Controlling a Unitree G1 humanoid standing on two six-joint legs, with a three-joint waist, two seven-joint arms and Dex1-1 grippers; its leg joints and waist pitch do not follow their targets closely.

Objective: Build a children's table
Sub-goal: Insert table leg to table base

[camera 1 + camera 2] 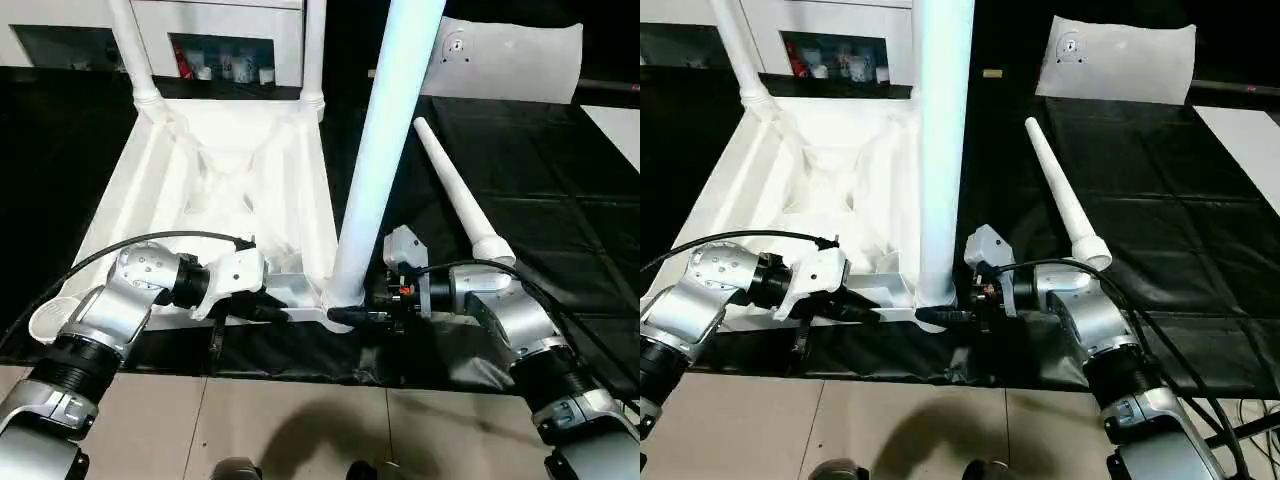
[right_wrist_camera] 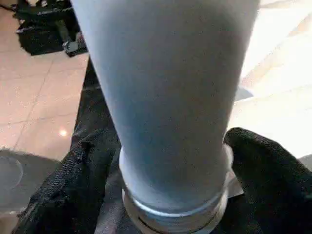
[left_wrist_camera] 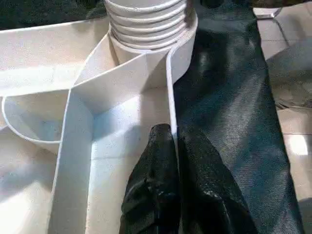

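I am working over a black sheet (image 1: 500,160) spread on a raised surface above a pale tiled floor (image 1: 300,420), with a white cabinet (image 1: 230,40) and a flat whitish bag (image 1: 510,55) lying well beyond my tools. A loose leg (image 1: 460,195) lies on the sheet beyond my right tool (image 1: 365,300), two more legs stand in the far sockets, and the upright leg (image 1: 385,150) blocks much of my view. The upturned table top (image 1: 150,170) lies ahead, my left tool (image 3: 175,190) pinched tight on its near rim, my right tool's fingers (image 2: 263,170) spread either side of the upright leg's base, just beside it.
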